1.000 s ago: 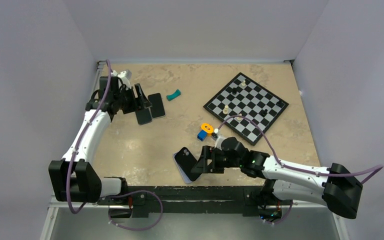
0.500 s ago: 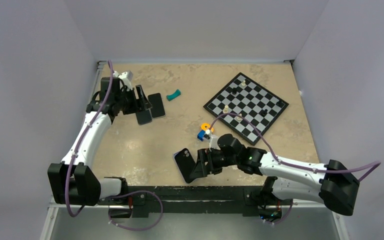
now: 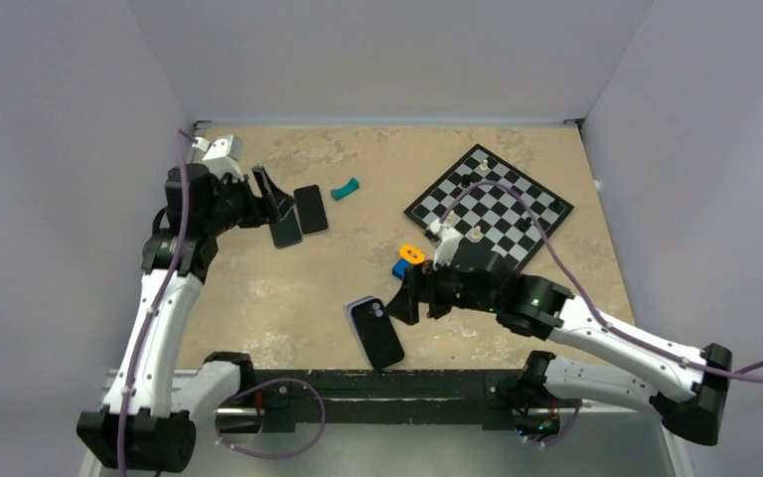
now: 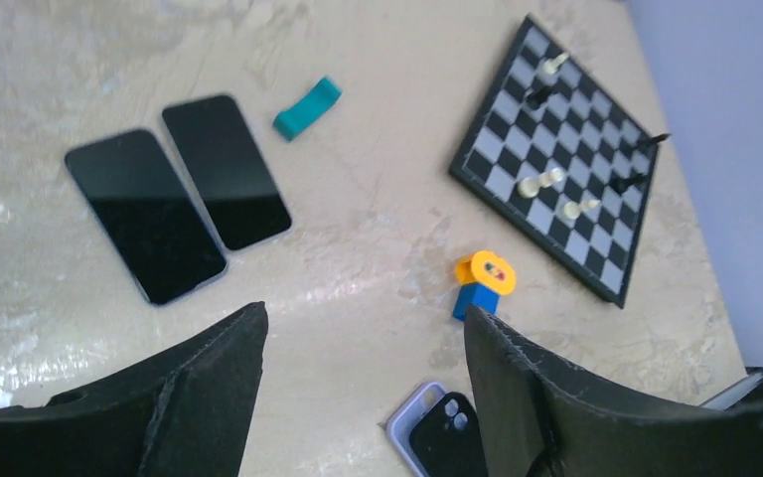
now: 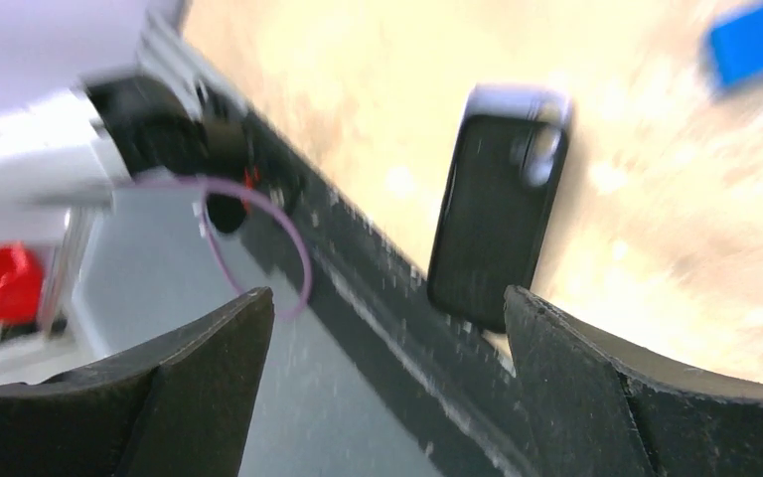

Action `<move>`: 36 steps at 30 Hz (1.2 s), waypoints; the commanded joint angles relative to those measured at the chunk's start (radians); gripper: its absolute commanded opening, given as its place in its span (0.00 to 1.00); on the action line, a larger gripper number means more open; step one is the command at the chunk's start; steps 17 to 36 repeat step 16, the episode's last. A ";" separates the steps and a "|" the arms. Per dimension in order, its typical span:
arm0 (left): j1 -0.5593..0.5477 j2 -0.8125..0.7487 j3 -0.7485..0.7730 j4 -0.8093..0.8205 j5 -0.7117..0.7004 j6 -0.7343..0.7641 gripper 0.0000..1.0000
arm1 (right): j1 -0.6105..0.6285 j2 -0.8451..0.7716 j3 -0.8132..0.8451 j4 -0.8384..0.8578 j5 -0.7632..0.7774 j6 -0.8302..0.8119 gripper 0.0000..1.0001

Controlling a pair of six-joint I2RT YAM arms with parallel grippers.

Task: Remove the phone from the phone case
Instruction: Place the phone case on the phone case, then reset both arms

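Where the left wrist crops the phone (image 4: 445, 437), overhead shows it whole.

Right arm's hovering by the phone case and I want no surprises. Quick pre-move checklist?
1. Right gripper open, empty: ok.
2. Separation done: cannot tell; black piece lies atop lavender piece.
3. Stack's margin from the table near edge: not ok, very close.
4. Left gripper open, away from stack: ok.
5. Right wrist view sharp: not ok, blurred.
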 commanded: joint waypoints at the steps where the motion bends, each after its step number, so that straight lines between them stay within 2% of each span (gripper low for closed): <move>1: -0.006 -0.175 0.064 0.094 0.064 -0.054 0.77 | -0.002 -0.149 0.208 -0.110 0.389 -0.133 0.91; 5: -0.006 -0.294 0.162 0.149 0.066 -0.100 0.80 | -0.001 -0.224 0.385 -0.154 0.726 -0.224 0.92; 10: -0.007 -0.364 0.268 0.188 0.051 -0.139 0.81 | -0.002 -0.307 0.511 -0.055 0.920 -0.405 0.98; 13: -0.006 -0.378 0.317 0.167 0.038 -0.134 0.81 | 0.000 -0.349 0.533 0.024 0.945 -0.525 0.98; 16: -0.006 -0.387 0.335 0.158 0.036 -0.136 0.81 | -0.002 -0.321 0.597 -0.065 1.003 -0.485 0.98; 36: -0.006 -0.387 0.335 0.158 0.036 -0.136 0.81 | -0.002 -0.321 0.597 -0.065 1.003 -0.485 0.98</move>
